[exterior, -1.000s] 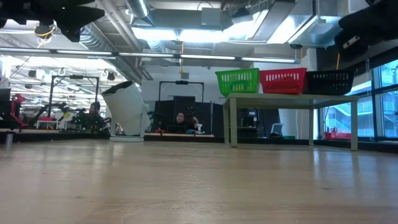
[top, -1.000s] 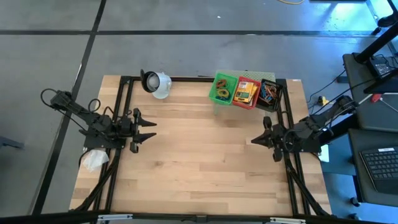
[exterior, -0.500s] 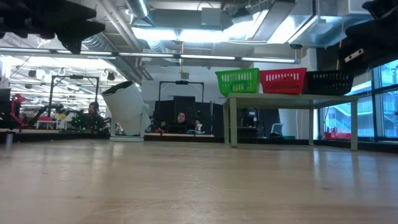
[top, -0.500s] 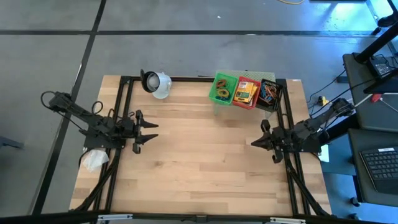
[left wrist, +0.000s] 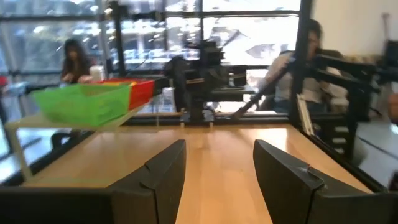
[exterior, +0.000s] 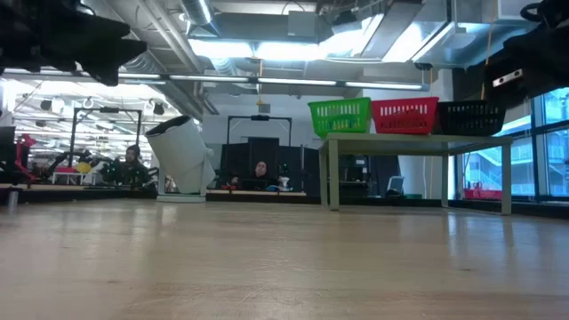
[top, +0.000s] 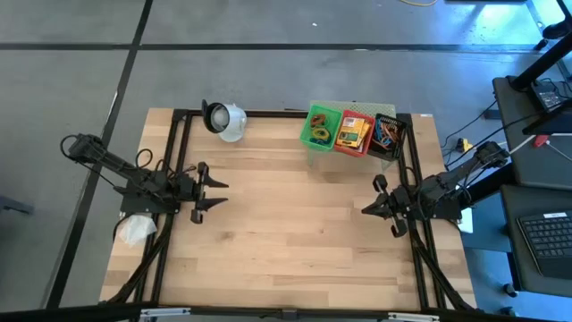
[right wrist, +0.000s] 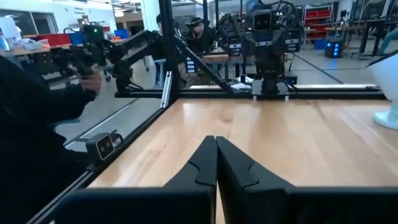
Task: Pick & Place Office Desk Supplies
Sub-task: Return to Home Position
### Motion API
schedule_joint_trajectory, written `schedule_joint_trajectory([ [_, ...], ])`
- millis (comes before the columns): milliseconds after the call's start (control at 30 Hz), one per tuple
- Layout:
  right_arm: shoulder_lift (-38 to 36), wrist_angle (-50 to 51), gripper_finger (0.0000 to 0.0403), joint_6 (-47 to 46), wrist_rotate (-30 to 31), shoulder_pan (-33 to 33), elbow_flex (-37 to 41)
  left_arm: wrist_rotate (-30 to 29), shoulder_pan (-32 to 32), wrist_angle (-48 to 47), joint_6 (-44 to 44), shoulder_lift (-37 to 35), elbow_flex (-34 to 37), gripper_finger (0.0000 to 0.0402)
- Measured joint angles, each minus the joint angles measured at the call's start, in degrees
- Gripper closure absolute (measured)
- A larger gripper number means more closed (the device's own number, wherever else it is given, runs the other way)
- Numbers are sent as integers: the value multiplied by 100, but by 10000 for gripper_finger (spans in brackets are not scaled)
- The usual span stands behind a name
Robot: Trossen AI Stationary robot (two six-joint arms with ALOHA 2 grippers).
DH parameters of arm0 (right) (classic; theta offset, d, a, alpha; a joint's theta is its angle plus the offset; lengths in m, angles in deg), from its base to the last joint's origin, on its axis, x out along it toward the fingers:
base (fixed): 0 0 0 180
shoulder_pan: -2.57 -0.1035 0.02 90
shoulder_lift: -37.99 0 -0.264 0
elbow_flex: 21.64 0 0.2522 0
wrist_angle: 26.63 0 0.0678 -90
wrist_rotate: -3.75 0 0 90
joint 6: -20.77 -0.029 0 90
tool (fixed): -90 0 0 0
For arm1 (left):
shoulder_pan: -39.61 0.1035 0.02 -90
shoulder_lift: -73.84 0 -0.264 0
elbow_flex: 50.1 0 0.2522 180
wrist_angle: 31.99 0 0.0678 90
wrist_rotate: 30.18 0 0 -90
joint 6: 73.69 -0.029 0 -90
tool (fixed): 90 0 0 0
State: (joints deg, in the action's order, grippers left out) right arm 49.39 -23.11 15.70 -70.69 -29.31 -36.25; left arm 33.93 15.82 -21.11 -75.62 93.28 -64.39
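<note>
3 baskets [exterior: 404, 116] of supplies [top: 352, 134] on shelf [exterior: 413, 139] — people [exterior: 260, 169] beyond table [top: 295, 233].

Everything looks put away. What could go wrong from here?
Perhaps. The green basket, red basket and black basket sit packed together on the shelf; a bump might tip one off. The left gripper is open; a crumpled white wad lies beside that arm at the table's edge and might get snagged. The right gripper waits shut at the right.

The left arm [top: 116, 168] and the right arm [top: 451, 183] are dark, nearly black, made of slim jointed segments. A thin black cable [top: 143, 159] loops beside the left one. The fingers [left wrist: 163, 174] are matte, angular, with stepped edges.
</note>
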Motion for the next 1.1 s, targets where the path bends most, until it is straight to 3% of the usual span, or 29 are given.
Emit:
schedule_joint_trajectory([
  [100,0,-2,402,103,15,0,0,214,-3,69,-445,0,0,219],
  [200,0,-2,396,103,411,0,0,175,-3,88,-735,0,0,219],
  [367,0,-2,390,-233,1326,0,-2,-400,-4,131,-735,0,0,219],
  [433,2,-2,390,-335,1407,0,-2,-898,-4,124,-468,0,0,219],
  [533,2,0,389,-300,1253,0,-2,-2277,-4,-276,-340,2,-4,219],
  [600,2,2,388,-344,992,0,-2,-2659,-16,-806,-374,4,-4,219],
  [833,2,2,388,-495,299,0,-2,-1433,-26,-1389,223,33,-4,219],
  [1000,2,4,387,-495,240,0,-4,-799,0,-755,-516,33,-4,219],
  [1100,2,7,387,-495,240,0,-4,327,-2,-66,-1026,33,-4,219],
])
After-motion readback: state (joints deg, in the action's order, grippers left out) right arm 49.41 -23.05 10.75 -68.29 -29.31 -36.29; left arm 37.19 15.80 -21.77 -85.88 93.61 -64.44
